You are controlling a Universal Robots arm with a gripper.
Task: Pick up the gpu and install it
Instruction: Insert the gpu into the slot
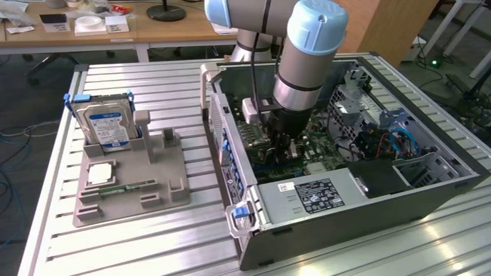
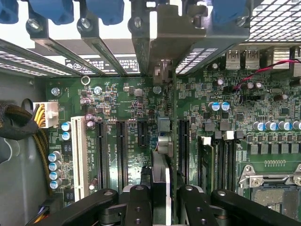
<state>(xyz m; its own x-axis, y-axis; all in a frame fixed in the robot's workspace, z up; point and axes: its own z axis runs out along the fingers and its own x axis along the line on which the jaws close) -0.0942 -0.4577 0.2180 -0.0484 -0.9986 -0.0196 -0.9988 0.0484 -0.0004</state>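
Item: black two-fingered gripper (image 2: 160,197), closed edge-on upon the thin green gpu card (image 2: 165,141), held upright over the green motherboard (image 2: 117,108) inside the open grey computer case (image 1: 360,201).

Location: card's silver bracket (image 2: 162,42) meets the case's rear slot wall.

Risk: slight tilt or offset from the black expansion slots (image 2: 121,150) could jam or bend the card.

Obscured: card's lower edge and its seating.

Left: grey parts tray (image 1: 134,184) carrying a silver hard drive (image 1: 106,127).
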